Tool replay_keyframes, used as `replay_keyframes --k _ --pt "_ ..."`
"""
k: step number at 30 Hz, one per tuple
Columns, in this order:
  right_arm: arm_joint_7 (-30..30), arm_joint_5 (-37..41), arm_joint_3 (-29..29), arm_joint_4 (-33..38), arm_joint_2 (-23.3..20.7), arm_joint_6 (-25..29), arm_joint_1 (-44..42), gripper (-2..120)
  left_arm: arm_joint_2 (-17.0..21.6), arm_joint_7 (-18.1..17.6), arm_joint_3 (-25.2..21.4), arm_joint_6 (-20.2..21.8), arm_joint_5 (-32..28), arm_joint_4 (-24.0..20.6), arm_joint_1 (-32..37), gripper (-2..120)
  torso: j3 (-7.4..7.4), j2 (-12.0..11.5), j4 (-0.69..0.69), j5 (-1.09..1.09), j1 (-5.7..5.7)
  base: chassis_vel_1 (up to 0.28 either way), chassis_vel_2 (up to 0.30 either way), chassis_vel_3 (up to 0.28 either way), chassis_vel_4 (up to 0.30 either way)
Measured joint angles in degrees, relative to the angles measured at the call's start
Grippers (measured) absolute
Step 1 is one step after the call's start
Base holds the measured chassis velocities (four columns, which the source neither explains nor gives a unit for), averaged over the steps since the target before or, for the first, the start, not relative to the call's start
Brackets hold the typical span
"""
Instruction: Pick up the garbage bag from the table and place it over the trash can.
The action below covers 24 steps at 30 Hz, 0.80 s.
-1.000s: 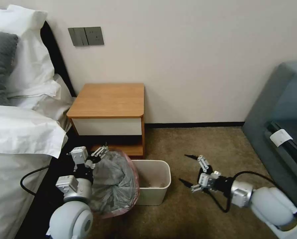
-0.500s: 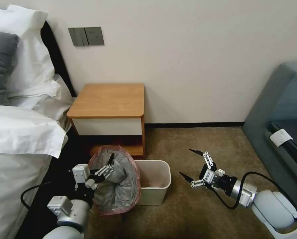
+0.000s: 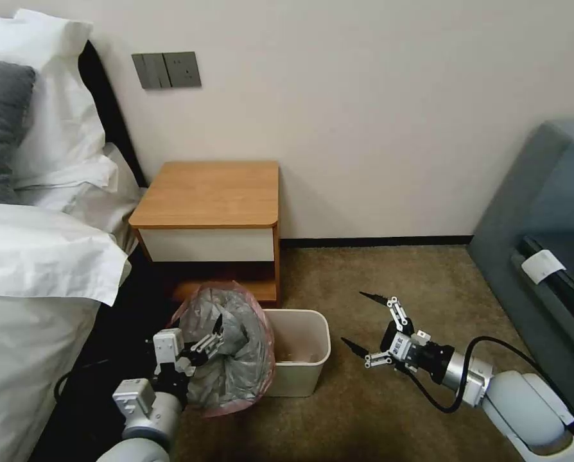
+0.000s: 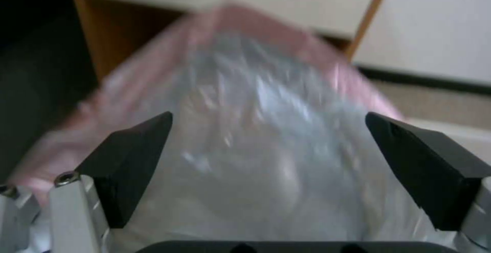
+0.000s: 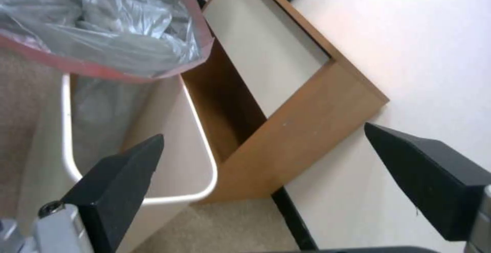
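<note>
The garbage bag (image 3: 235, 359), grey crinkly plastic with a pink rim band, hangs bunched against the left end of the beige trash can (image 3: 300, 378) on the carpet. Part of it lies over that end's rim. My left gripper (image 3: 211, 337) is open, and its spread fingers press into the bag (image 4: 266, 92) without pinching it. My right gripper (image 3: 356, 319) hovers open and low over the carpet, to the right of the can and apart from it. The right wrist view looks past that gripper (image 5: 263, 132) at the bag (image 5: 102, 27), the can (image 5: 168, 130) and the table (image 5: 307, 122). The wooden table (image 3: 210, 192) stands just behind the can.
A bed with white linen (image 3: 36, 256) borders the left side. A grey sofa (image 3: 544, 212) stands at the right. Brown carpet (image 3: 377, 276) lies open between the can and the sofa. A black cable (image 3: 75, 378) trails by the left arm.
My left arm dropped lower and its gripper moved right, into the bag, which shifted toward the can. My right gripper rose slightly.
</note>
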Motion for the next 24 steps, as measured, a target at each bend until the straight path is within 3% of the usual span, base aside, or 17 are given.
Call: replay_keyframes --k 11,12,13,15,20,24 --pt "-0.1 -0.6 0.1 -0.5 1.1 1.4 -1.3 100 -0.7 0.7 0.3 5.1 -5.7 1.0 -2.8 95 0.00 0.0 -0.01 0.00 0.00 0.000 0.000 0.000 0.000" --pt "-0.1 -0.6 0.2 -0.5 1.3 1.5 -1.4 100 -0.8 0.5 0.4 5.5 -6.8 1.3 -3.2 95 0.00 0.0 -0.01 0.01 0.00 0.000 0.000 0.000 0.000" --pt "-0.1 -0.7 0.2 -0.6 1.5 1.5 -1.4 100 -1.2 -1.1 0.5 6.2 -12.1 1.2 -4.0 95 0.00 0.0 -0.01 0.00 0.00 0.000 0.000 0.000 0.000" --pt "-0.1 -0.7 0.2 -0.7 1.5 1.6 -1.4 100 -1.3 -1.8 0.3 6.4 -14.8 0.4 -4.1 94 0.00 0.0 -0.01 0.00 0.00 0.000 0.000 0.000 0.000" --pt "-0.1 -0.7 0.1 -0.9 1.6 1.7 -1.4 100 -1.4 -3.0 -0.4 5.9 -15.4 -0.8 -3.9 93 0.00 0.0 -0.01 0.00 0.00 0.000 0.000 0.000 0.000" --pt "-0.1 -0.7 -0.1 -1.4 2.5 2.0 -1.2 100 -1.2 -4.4 -1.2 6.0 -11.5 -3.0 -2.3 93 0.00 0.0 0.00 0.01 0.00 0.000 0.000 0.000 0.000"
